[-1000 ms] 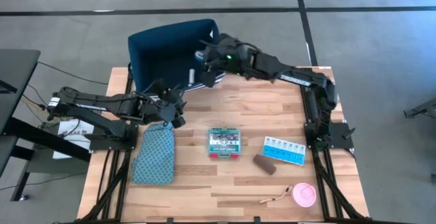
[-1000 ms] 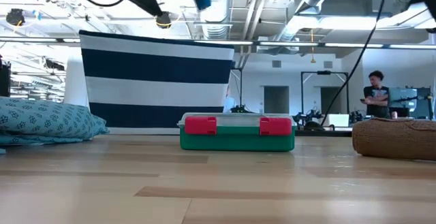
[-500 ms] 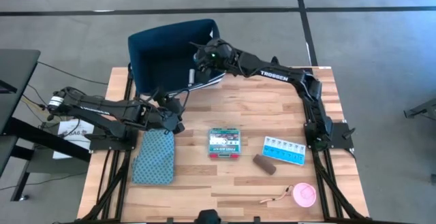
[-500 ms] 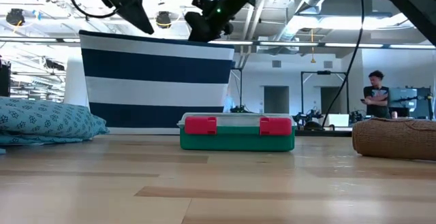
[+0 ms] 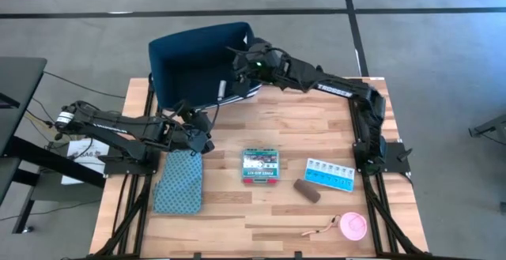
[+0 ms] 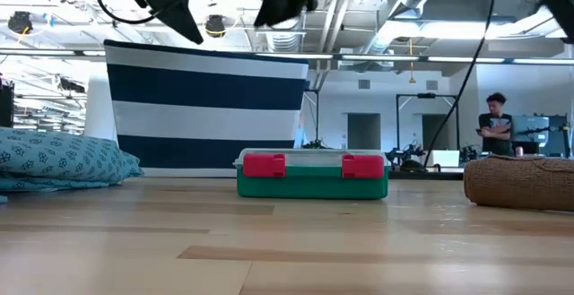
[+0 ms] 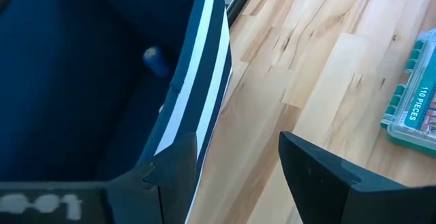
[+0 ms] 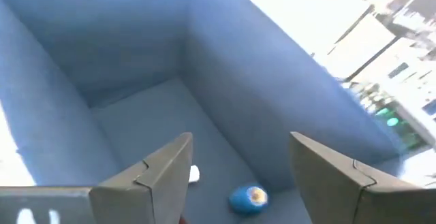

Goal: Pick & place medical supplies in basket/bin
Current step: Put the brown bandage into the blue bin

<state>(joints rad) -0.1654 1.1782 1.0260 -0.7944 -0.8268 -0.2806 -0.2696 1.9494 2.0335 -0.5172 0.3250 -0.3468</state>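
- Since the earlier picture, we saw the right gripper [image 5: 235, 65] shift a little back over the bin's [image 5: 175, 62] near-right corner, and the blue item it had carried high in the low view was gone from its fingers; the left arm had lowered a little toward the pouch's top edge and then kept its place.
- We found the right gripper's jaws apart and holding nothing, poised above the bin's inside; below them, on the bin floor, lay a blue round-ended item [image 8: 248, 197] and a small white piece [image 8: 193, 174].
- We saw the left gripper [image 5: 202, 130] hanging just beside the bin's near wall, over the table [image 5: 308, 130], jaws part open and empty.
- We noted the blue patterned pouch [image 5: 179, 181] flat on the table's left part, just below the left gripper.
- We counted what lay on the table: the green-white box [image 5: 260, 166] at the middle, the light blue pill organiser [image 5: 330, 175] to its right, the brown block [image 5: 307, 190] touching that strip's near edge, and the pink disc [image 5: 353, 226] near the front right corner.
- We saw a person [image 6: 492, 122] standing far off in the room behind.
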